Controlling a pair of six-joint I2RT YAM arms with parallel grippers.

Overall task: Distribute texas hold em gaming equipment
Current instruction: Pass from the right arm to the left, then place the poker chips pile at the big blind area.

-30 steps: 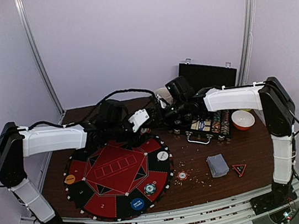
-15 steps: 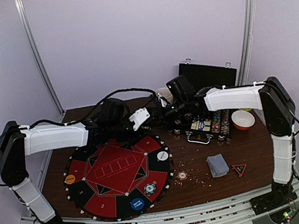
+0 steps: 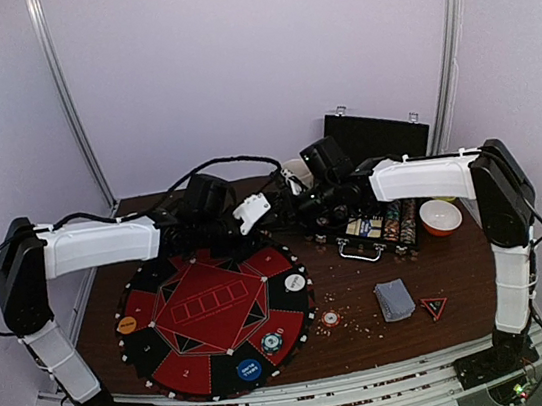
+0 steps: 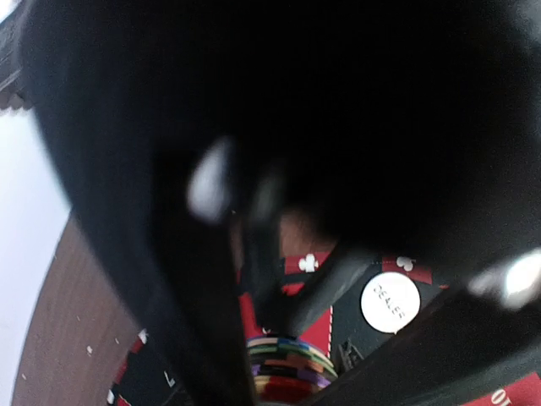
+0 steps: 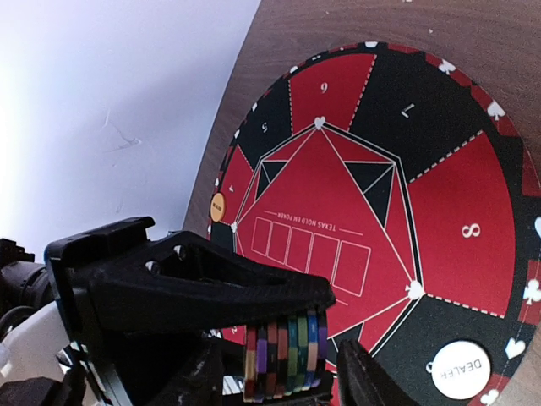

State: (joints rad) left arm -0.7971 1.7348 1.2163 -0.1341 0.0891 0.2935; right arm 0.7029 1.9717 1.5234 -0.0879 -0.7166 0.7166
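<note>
You were not far along. The jaws of your left gripper [image 3: 264, 207] looked pinched on the stack of chips [image 5: 286, 355] above the mat's [image 3: 214, 302] far edge. The jaws of your right gripper [image 3: 300, 209] stood slightly spread around it. The cards [image 3: 396, 299] sat undealt on the surface [image 3: 371, 342].

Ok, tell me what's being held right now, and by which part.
A stack of poker chips, pinched between black fingers where the left gripper and right gripper meet over the mat. Which gripper bears it, and by which part, cannot be told.
</note>
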